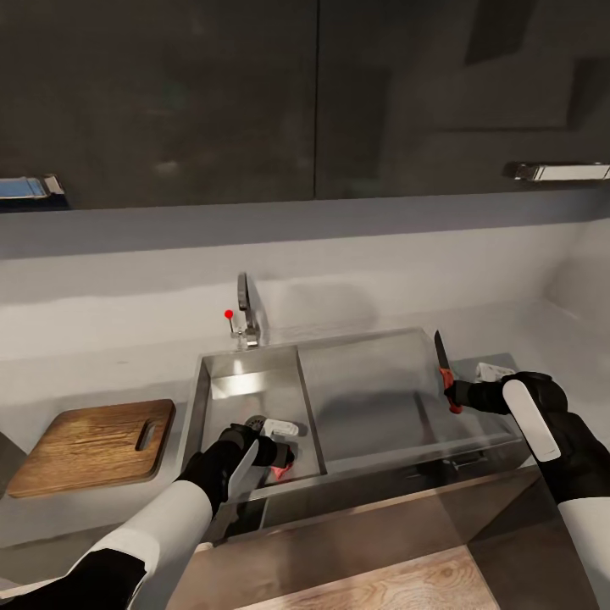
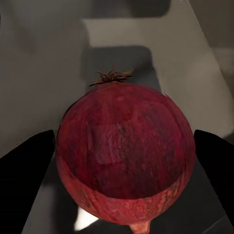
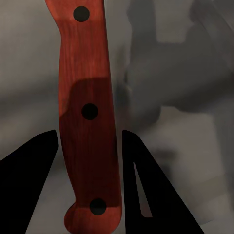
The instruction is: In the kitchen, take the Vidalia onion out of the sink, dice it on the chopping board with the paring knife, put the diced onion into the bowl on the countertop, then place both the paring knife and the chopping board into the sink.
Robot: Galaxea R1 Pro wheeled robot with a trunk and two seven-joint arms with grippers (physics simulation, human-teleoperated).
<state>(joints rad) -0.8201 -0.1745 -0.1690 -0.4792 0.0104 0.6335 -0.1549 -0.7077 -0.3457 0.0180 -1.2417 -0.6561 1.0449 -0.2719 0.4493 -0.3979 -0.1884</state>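
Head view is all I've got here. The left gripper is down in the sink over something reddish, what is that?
Observer: It's the onion, dark red with a dry tuft on top, sitting between the left gripper's two fingers.
Operator: Is it gripped yet?
Observer: The fingers stand at both sides of it, but I cannot tell whether they press on it.
Operator: And the knife in the right gripper, how is it held?
Observer: The right gripper is shut on the knife's red handle, which has three dark rivets; the fingers clamp around the lower half.
Operator: Where's the board?
Observer: You have that one: the chopping board lies on the countertop left of the sink.
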